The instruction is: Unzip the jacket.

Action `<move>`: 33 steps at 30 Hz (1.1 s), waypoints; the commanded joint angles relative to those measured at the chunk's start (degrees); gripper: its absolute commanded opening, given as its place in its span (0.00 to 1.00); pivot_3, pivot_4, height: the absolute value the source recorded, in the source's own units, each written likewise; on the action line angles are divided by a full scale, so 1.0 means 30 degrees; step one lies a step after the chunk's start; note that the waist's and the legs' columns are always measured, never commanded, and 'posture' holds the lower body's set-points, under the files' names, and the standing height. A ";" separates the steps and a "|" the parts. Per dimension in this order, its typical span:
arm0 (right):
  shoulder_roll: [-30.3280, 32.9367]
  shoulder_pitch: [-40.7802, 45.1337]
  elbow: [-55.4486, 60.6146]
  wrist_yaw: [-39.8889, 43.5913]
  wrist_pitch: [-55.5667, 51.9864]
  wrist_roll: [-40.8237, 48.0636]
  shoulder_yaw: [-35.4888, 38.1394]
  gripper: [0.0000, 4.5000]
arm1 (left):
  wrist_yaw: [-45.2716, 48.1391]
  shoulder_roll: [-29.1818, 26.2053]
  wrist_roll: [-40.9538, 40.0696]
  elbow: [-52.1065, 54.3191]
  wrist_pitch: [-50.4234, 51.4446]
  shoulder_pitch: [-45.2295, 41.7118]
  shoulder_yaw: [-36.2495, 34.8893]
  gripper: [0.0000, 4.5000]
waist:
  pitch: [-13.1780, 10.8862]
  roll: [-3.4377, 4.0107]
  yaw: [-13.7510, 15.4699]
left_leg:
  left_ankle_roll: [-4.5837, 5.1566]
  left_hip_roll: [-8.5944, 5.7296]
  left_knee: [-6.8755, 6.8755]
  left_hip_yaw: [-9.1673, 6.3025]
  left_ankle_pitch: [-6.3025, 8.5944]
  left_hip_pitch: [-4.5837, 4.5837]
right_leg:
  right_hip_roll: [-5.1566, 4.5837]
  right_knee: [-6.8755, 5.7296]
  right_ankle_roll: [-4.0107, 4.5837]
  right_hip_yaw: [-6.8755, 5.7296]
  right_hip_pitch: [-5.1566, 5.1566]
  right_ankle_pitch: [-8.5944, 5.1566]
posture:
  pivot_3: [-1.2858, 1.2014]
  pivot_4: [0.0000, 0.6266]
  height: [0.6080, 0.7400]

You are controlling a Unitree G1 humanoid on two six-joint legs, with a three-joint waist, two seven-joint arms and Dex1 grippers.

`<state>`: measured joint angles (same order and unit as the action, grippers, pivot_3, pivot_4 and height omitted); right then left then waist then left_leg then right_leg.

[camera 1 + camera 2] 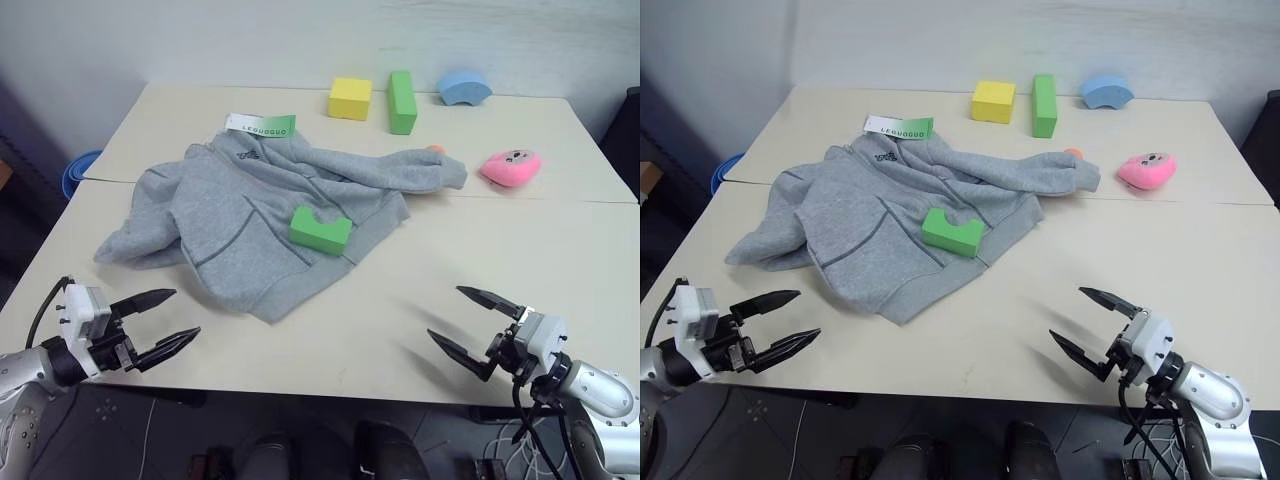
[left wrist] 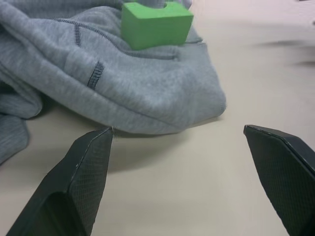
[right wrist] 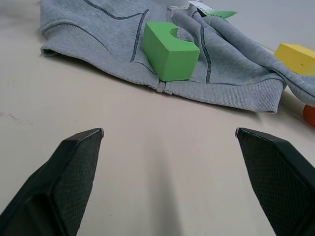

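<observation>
Jacket: I am seeing the jacket (image 1: 250, 215) lying crumpled on the table (image 1: 400, 300), toward my left half, collar end away from me and hem end toward me.
Tag: the hang tag (image 1: 260, 125) is sitting at the far collar end, white and green.
Green block: a notched green block (image 1: 320, 229) is resting on the jacket's front, just beside the closed front seam near the hem.
Left gripper: I am holding the left gripper (image 1: 160, 322) above the near table edge, fingers spread wide, pinching nothing, apart from the hem.
Right gripper: the right gripper (image 1: 475, 325) is hovering over bare table on the near right, fingers spread wide and empty, well apart from the fabric.
Long axis: I am judging it as running from the far tag down toward the near hem, tilted slightly rightward; one sleeve (image 1: 420, 170) is trailing off to the right.
Zip pull: I cannot tell where the pull sits; the folds near the collar are hiding it.
Step in hand: I am judging this as the approach, nothing gripped yet.
Doing it well: I am planning to clear or work around the block, pin the fabric beside the zip with one gripper, and draw the pull along the long axis toward the hem.
</observation>
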<state>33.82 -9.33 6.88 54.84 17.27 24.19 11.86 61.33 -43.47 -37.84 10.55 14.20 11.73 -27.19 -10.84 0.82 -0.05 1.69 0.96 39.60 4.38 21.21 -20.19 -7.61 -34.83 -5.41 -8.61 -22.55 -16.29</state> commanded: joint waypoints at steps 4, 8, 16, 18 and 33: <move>0.0132 0.1010 0.1289 -0.0201 -0.1451 0.0669 -0.0247 1.00 | 0.0274 0.0082 -0.0419 -0.0198 -0.0091 -0.0232 -0.0762 0.99 | 0.0000 0.0001 0.0001 | 0.0000 -0.0001 0.0006 0.0002 0.0000 0.0000 | 0.0000 -0.0006 0.0000 0.0004 0.0000 0.0000 | 0.52 0.24 1.00; 0.0034 0.2952 0.1885 -0.0899 -0.3036 0.0237 -0.1095 1.00 | 0.0106 0.0210 -0.0957 -0.0075 0.1078 -0.0214 -0.0526 0.99 | 0.0000 0.0000 -0.0052 | -0.0001 0.0002 0.0005 0.0009 0.0000 0.0002 | 0.0004 -0.0011 0.0000 0.0008 -0.0004 0.0000 | 0.52 0.24 1.00; -0.1482 1.3138 0.0310 -0.2731 -1.1110 -0.3081 -0.7040 1.00 | -0.0199 0.1171 -0.1815 0.0155 0.1963 -0.1609 -0.0104 0.99 | 0.0000 0.0001 -0.0133 | -0.0023 0.0011 0.0021 0.0032 -0.0013 -0.0017 | 0.0006 -0.0074 0.0008 0.0037 -0.0070 -0.0004 | 0.52 0.24 1.00; -0.2614 1.5514 -0.1313 -0.2701 -1.2272 -0.3862 -0.8423 1.00 | -0.0130 0.1281 -0.1583 0.0063 0.1686 -0.1931 0.0073 0.99 | 0.0000 0.0001 -0.0165 | -0.0031 0.0008 0.0022 0.0030 -0.0014 -0.0022 | 0.0015 -0.0088 0.0017 0.0026 -0.0079 -0.0009 | 0.52 0.24 1.00; -0.5164 2.2978 -1.2720 -0.2407 -1.2061 -0.9252 -1.1553 0.50 | -0.1571 0.2992 -0.0247 0.1408 0.0300 -0.1657 0.1593 1.00 | 0.0014 -0.0021 -0.0516 | 0.0027 -0.0080 0.0031 -0.0026 -0.0035 -0.0104 | 0.0033 -0.0100 0.0007 -0.0054 -0.0099 -0.0003 | 0.52 0.24 1.00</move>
<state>17.43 59.30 -30.37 46.92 -19.50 -2.33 -23.52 57.06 -34.62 -38.98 12.86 16.16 6.55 -22.54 -10.79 0.76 -1.59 1.77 0.71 39.69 4.31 21.10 -20.50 -7.52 -35.13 -5.39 -8.76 -22.85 -16.30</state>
